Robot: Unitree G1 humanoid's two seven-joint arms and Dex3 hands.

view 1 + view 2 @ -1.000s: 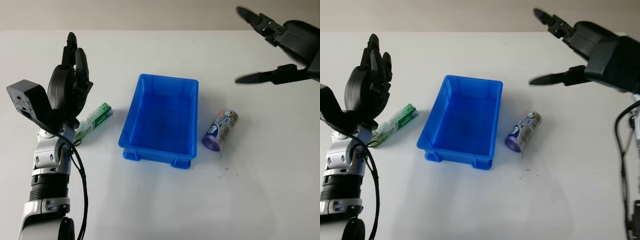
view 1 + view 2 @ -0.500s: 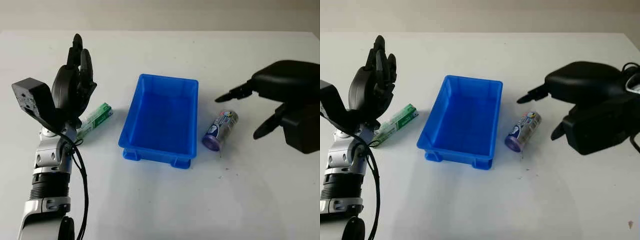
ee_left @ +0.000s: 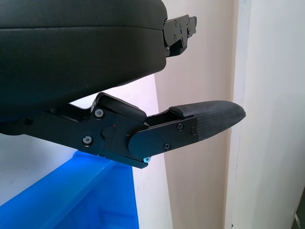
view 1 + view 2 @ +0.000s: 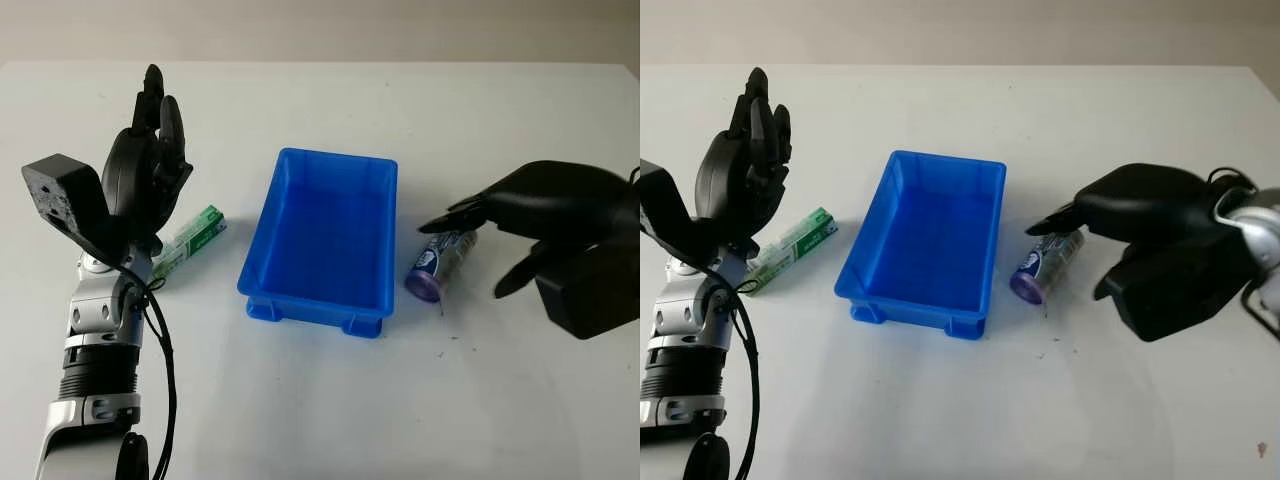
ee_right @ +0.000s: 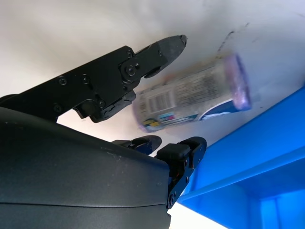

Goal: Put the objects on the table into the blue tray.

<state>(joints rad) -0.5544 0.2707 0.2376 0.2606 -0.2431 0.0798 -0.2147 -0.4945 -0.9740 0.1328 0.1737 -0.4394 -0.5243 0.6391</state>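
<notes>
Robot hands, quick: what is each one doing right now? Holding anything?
Left hand: open, raised above the green box, holding nothing.
Right hand: open, fingers either side of the purple can, not gripping it yet.

One blue tray (image 4: 318, 236), one purple-capped can (image 4: 440, 264), and one green-and-white box (image 4: 187, 241) are on the tabletop (image 4: 330, 400). Two robot hands: left (image 4: 145, 180), right (image 4: 545, 210).
</notes>
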